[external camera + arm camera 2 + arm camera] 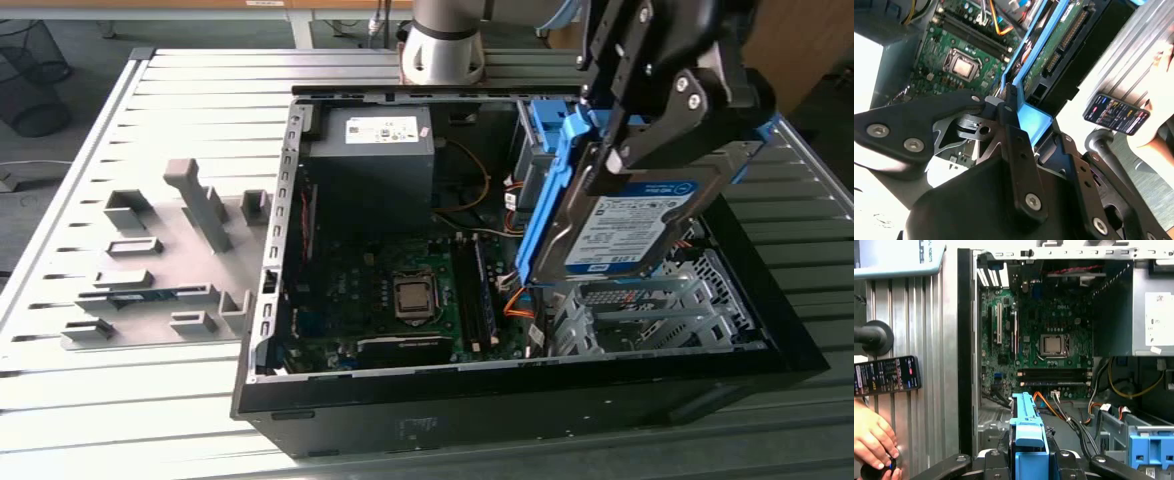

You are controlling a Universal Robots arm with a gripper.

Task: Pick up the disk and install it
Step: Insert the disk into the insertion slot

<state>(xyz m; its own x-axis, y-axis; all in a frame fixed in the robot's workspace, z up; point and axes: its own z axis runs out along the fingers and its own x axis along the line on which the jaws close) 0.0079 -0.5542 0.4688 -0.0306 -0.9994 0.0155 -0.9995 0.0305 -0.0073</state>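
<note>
The disk (634, 225) is a silver drive with a white-and-blue label in a blue carrier bracket. It hangs steeply tilted over the grey drive cage (641, 310) at the exterior view's right side of the open computer case (534, 390). My gripper (625, 158) is shut on the disk's upper end. In the second wrist view the gripper (1018, 107) clamps the blue bracket, and the disk (1054, 47) shows its green circuit-board underside. The first wrist view has the disk's blue bracket (1028, 432) edge-on between the fingers (996, 460).
Inside the case lie the motherboard (400, 290), a grey power-supply box (371, 160) and loose cables (1074, 415). A blue clip (545, 140) sits behind the disk. Grey fixtures (160, 260) stand on the slatted table. A person's hand (871, 437) and a black handset (886, 375) are beside the case.
</note>
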